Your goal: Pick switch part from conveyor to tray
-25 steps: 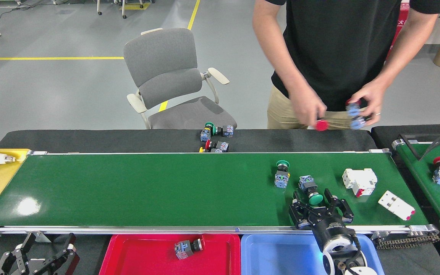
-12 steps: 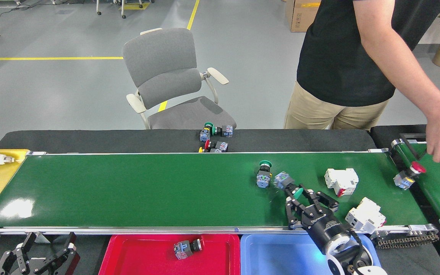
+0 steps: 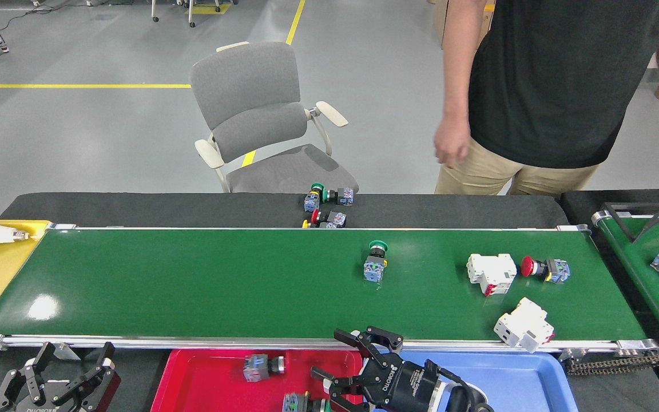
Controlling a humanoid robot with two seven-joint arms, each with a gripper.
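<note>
Left gripper: the black skeletal left gripper (image 3: 55, 380) hangs low at the frame's bottom-left corner, below the belt's near rail, fingers spread and empty.

Conveyor: the long dark-green flat conveyor belt with thin silver rails (image 3: 192, 286) runs across the view.

Tray: the shallow red plastic tray (image 3: 192, 377) sits just below the belt's near rail; a small grey-and-black switch part (image 3: 261, 366) lies inside it.

Released part: a second blue-grey switch part with a green cap (image 3: 298, 403) lies at the tray's lower edge, just beside the right fingertips (partly cut off by the frame, so its exact pose is hard to tell).

Right gripper: the black multi-fingered right gripper (image 3: 346, 366) lies nearly horizontal over the seam between the red tray and the blue plastic tray (image 3: 507, 377), pointing left, fingers splayed apart with nothing between them.

Step in hand: judged as release, the drop into the tray looks done.

Next target: the upright green-capped pushbutton switch part (image 3: 375, 262) stands mid-belt, well apart from the gripper.

Next move: probably lift clear of the tray, swing back over the belt and descend around that switch, allowing for any belt travel.
</note>
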